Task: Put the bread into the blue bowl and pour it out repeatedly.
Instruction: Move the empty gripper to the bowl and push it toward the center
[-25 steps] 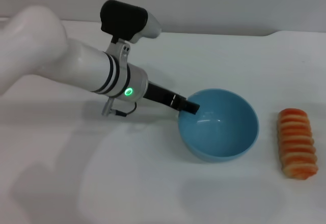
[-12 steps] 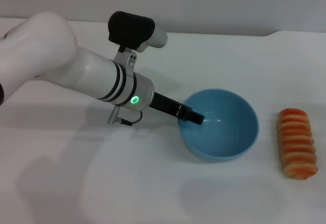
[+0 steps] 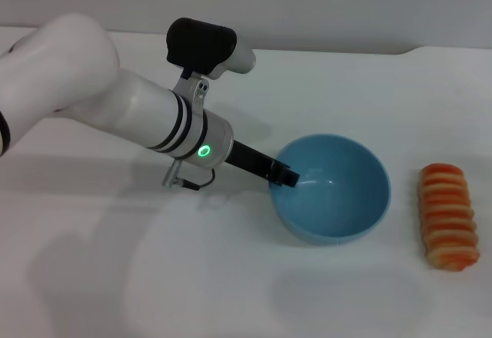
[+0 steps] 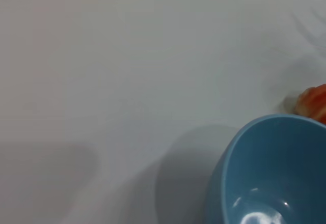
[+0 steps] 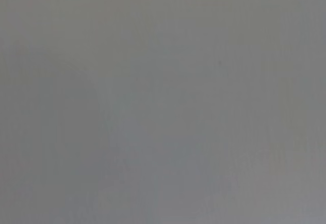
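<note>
The left gripper (image 3: 283, 177) sits at the near-left rim of the blue bowl (image 3: 332, 190), its jaws touching the rim; whether they clench it cannot be told. The bowl stands upright on the white bench (image 3: 231, 292). The bread (image 3: 447, 215) lies on the bench, right of the bowl and apart from it.

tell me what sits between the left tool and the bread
The blue bowl sits between them in the head view: the left tool is at its left rim, and the bread lies on bare table beyond its right side.
</note>
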You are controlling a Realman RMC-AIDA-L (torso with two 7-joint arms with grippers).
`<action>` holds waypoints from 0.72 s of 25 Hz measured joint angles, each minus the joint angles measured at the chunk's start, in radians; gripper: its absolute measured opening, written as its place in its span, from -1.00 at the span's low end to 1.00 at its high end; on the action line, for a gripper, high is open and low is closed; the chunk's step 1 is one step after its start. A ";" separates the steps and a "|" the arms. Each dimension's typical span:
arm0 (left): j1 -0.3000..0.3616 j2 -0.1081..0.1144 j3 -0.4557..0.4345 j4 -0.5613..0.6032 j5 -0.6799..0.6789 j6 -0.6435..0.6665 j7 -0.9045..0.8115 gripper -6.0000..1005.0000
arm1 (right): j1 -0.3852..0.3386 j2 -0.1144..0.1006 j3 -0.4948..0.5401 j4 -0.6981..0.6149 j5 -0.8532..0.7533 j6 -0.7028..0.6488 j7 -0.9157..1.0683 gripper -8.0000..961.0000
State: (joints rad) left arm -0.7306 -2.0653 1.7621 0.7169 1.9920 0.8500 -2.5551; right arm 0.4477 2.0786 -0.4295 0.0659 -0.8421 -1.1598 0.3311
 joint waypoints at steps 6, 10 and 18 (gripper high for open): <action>0.002 -0.001 0.006 -0.004 -0.001 -0.013 0.000 -0.35 | 0.001 0.000 0.000 0.000 0.000 0.000 0.000 0.46; 0.001 -0.003 0.006 -0.005 -0.001 -0.014 -0.001 -0.65 | 0.002 0.000 0.000 0.000 0.000 -0.003 0.001 0.46; -0.040 0.014 -0.048 0.035 0.055 -0.013 0.005 -0.95 | 0.002 0.000 0.002 0.000 0.000 -0.003 0.007 0.46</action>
State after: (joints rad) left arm -0.7706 -2.0509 1.7140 0.7523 2.0474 0.8373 -2.5502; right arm 0.4494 2.0790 -0.4276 0.0661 -0.8420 -1.1632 0.3378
